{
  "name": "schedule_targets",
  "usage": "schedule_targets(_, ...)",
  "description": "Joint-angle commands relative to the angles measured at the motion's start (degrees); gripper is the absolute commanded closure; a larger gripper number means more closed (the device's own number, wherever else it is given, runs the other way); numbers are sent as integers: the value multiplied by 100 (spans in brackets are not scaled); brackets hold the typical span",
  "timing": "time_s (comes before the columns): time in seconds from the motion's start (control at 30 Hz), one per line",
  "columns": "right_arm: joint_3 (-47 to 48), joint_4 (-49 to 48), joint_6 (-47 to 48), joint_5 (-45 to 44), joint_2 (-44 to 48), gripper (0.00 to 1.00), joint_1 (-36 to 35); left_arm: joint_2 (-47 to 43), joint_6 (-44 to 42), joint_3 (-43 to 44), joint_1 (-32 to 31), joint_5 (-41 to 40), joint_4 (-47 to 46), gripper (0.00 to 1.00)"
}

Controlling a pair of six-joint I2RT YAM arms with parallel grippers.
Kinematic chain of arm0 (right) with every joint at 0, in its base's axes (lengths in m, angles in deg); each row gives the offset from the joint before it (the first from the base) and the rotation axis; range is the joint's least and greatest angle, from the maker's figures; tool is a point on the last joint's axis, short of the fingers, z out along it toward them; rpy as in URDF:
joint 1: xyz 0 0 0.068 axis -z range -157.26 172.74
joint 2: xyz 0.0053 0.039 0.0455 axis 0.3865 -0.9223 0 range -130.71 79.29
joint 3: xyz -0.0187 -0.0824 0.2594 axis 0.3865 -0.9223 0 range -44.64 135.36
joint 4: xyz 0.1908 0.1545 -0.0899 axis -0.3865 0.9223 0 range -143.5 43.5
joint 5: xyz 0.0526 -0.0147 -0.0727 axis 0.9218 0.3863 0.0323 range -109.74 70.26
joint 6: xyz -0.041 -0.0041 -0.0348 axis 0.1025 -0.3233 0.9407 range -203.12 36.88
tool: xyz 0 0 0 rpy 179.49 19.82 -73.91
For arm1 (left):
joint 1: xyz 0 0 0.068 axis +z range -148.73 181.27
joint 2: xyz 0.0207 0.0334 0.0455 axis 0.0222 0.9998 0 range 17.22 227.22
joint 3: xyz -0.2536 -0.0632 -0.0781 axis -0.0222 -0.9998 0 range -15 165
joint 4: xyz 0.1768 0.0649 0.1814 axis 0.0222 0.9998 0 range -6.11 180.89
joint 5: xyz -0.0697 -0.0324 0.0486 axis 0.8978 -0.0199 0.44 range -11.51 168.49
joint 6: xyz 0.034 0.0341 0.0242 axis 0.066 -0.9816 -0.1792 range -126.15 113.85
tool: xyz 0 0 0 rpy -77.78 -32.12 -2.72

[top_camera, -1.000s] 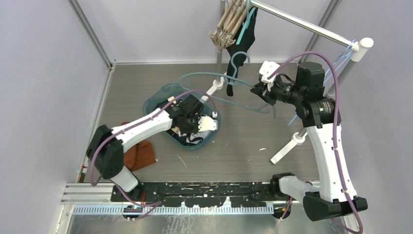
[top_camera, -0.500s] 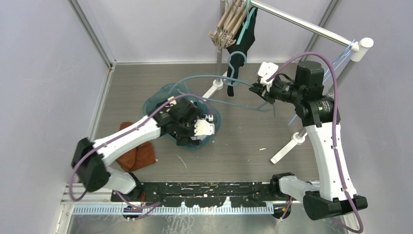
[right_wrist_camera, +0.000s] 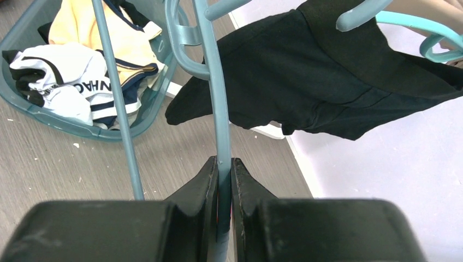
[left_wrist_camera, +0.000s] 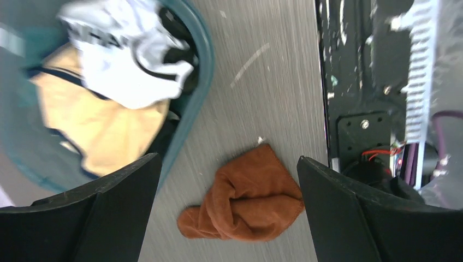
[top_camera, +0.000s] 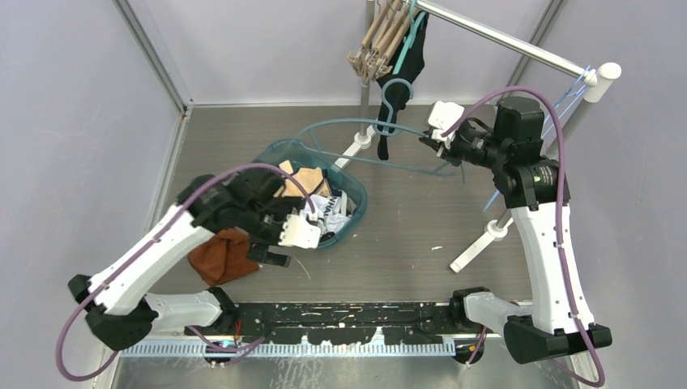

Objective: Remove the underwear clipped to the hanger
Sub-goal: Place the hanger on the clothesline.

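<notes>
Wrist views, unlike overhead, showed grips: right pincer (right_wrist_camera: 221, 161) clamped the teal hanger (right_wrist_camera: 212, 82), black underwear (right_wrist_camera: 327, 82) upper right of it; left pincer (left_wrist_camera: 226, 164) gaped empty.

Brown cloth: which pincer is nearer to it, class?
Left. The left pincer hangs open close by the brown cloth; the right pincer is far across the table, shut on the hanger.

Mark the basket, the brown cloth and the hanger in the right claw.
basket (top_camera: 356, 217): top view, near-right wall.
brown cloth (left_wrist_camera: 245, 202): left wrist view, middle of the folds.
hanger (right_wrist_camera: 218, 109): right wrist view, upright bar, mid-length.
</notes>
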Motion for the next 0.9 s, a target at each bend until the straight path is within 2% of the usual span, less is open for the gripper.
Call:
schedule_targets(0.0,168,-15,325,-17,-5,99,-12,-436,381,1632,3,1129,967,2)
schedule_targets(0.07,135,46,437,47,12,99,-10,-403,865,2206,2,1098,716,2)
schedule_targets(0.17,114,167,559,221,39,99,-12,-273,1681,2822,2,629,-122,2)
schedule_targets(0.3,98,354,735,426,65,99,-12,14,2440,3188,-4,-135,-1110,2)
schedule_targets(0.47,-51,387,801,632,137,99,-12,527,2742,3529,3,-547,-1605,2)
schedule_targets(0.53,-106,406,798,755,171,99,-10,1005,2776,3723,-3,-646,-1603,0)
schedule_targets(0.63,-161,438,802,935,237,99,-8,1358,2791,3858,32,-777,-1644,7)
schedule_targets(0.7,-210,452,810,975,296,99,-11,1566,2806,3972,91,-713,-1562,15)
schedule_targets(0.77,-264,479,879,965,340,99,-12,1751,2844,4123,236,-466,-1371,24)
schedule_targets(0.87,-329,543,981,945,372,99,-11,1915,2903,4274,436,49,-1087,31)
